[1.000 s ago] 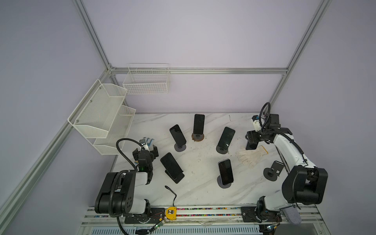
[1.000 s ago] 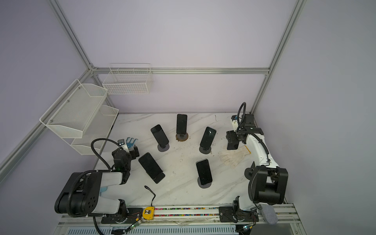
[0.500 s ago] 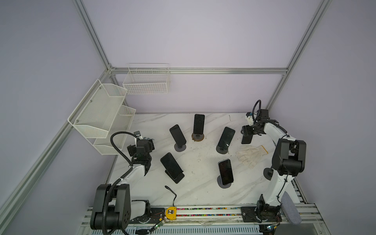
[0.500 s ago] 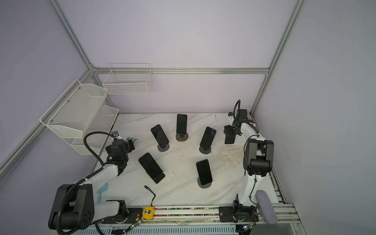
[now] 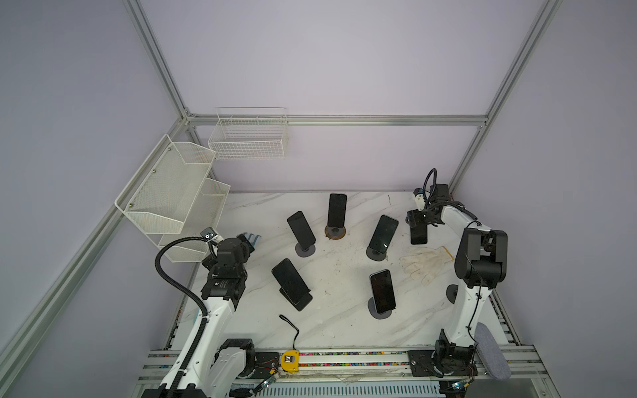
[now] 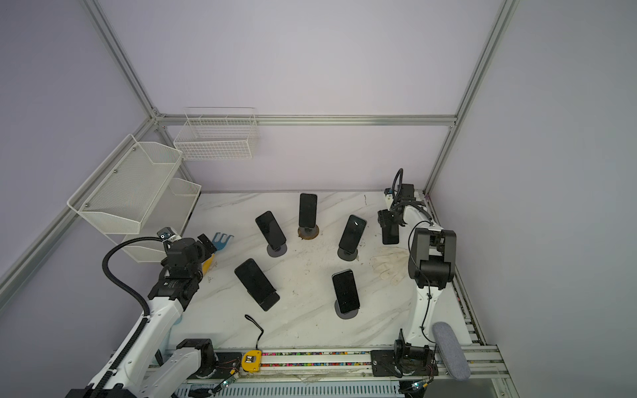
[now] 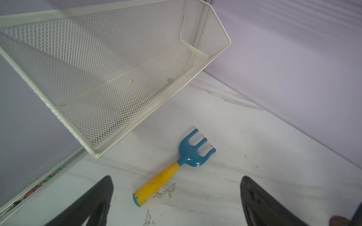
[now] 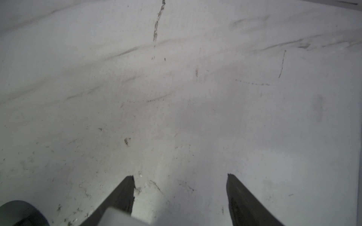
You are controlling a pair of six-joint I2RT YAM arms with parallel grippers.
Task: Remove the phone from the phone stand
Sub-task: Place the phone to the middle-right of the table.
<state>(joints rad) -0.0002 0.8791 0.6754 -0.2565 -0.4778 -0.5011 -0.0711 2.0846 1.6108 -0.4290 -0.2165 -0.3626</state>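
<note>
1. Plainly, we see the right fingers (image 5: 416,220) clenched on the phone (image 5: 418,236), which hangs upright from them, off any stand, over the far right part of the tabletop (image 5: 344,330).
2. In the right wrist view, those fingers (image 8: 242,201) stand apart with scuffed tabletop between them. We cannot make out the phone there.
3. A white glove (image 5: 425,263) lies flat on the tabletop just beside the phone, on the side nearer the arm bases.
4. A dark stand base (image 5: 451,294) shows partly behind the right arm, well apart from the phone.
5. The left fingers (image 7: 94,201) are spread wide and grasp nothing. They hang over a toy rake (image 7: 174,172) with a blue head and yellow handle, which lies near the white mesh shelf (image 7: 109,68).
</note>
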